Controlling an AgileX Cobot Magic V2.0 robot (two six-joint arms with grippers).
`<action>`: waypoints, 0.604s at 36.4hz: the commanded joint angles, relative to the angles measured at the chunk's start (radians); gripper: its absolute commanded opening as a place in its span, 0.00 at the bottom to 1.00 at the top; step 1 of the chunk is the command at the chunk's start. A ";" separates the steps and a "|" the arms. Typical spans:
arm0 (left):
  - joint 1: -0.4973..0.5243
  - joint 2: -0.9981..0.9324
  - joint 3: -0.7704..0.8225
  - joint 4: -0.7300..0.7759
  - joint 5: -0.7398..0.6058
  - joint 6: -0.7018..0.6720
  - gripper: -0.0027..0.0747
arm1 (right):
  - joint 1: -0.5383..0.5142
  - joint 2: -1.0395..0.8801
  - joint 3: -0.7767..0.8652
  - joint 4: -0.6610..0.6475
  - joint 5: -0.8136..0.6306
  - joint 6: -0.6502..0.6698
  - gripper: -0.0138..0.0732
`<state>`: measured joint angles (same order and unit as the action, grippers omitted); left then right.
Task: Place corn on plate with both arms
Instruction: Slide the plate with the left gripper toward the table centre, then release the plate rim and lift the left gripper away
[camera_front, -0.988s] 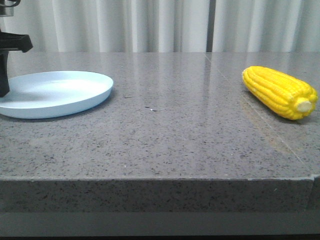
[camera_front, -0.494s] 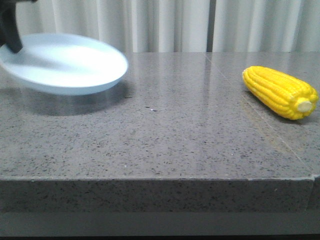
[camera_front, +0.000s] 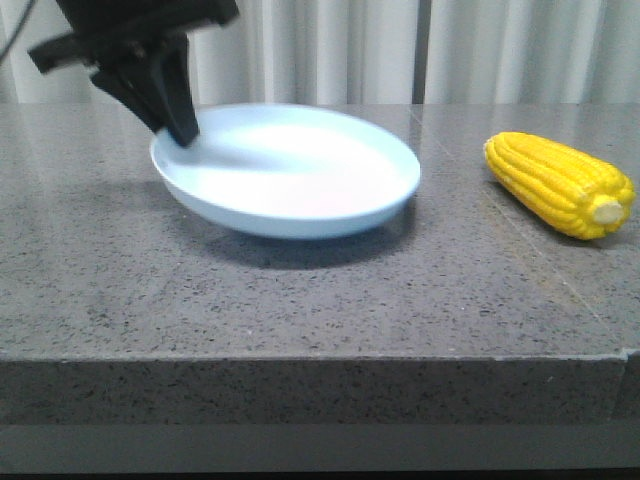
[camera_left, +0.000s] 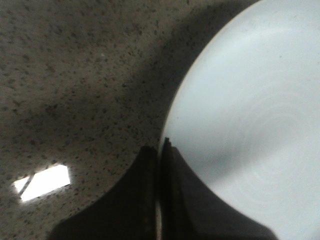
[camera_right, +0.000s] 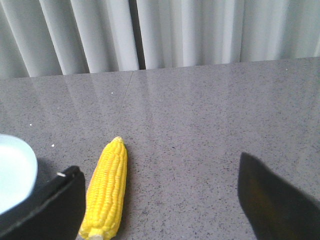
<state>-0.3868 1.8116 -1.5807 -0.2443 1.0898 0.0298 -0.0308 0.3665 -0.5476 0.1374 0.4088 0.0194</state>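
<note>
The pale blue plate hangs tilted just over the middle of the grey table, casting a shadow beneath it. My left gripper is shut on its left rim. The left wrist view shows both black fingers pinching the rim of the plate at my left gripper. The yellow corn lies on the table at the right, cream stub toward the front. In the right wrist view my right gripper is open and empty above the table. The corn lies just inside one finger, and the plate's edge shows beyond it.
White curtains hang behind the table. The table's front edge runs across the front view. A faint seam crosses the tabletop under the corn. The right arm does not show in the front view.
The left gripper has lifted the plate off the table's left end and carried it rightward to the middle, closer to the corn. The corn has not moved.
</note>
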 joint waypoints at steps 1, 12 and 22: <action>-0.018 -0.014 -0.030 -0.029 -0.019 -0.002 0.01 | -0.005 0.013 -0.034 -0.003 -0.071 -0.006 0.90; -0.018 -0.002 -0.042 -0.016 -0.040 -0.002 0.19 | -0.005 0.013 -0.034 -0.003 -0.071 -0.006 0.90; -0.018 -0.067 -0.057 0.042 -0.060 0.008 0.48 | -0.005 0.013 -0.034 -0.003 -0.071 -0.006 0.90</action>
<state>-0.3974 1.8406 -1.6021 -0.2178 1.0706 0.0302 -0.0308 0.3665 -0.5476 0.1374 0.4093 0.0194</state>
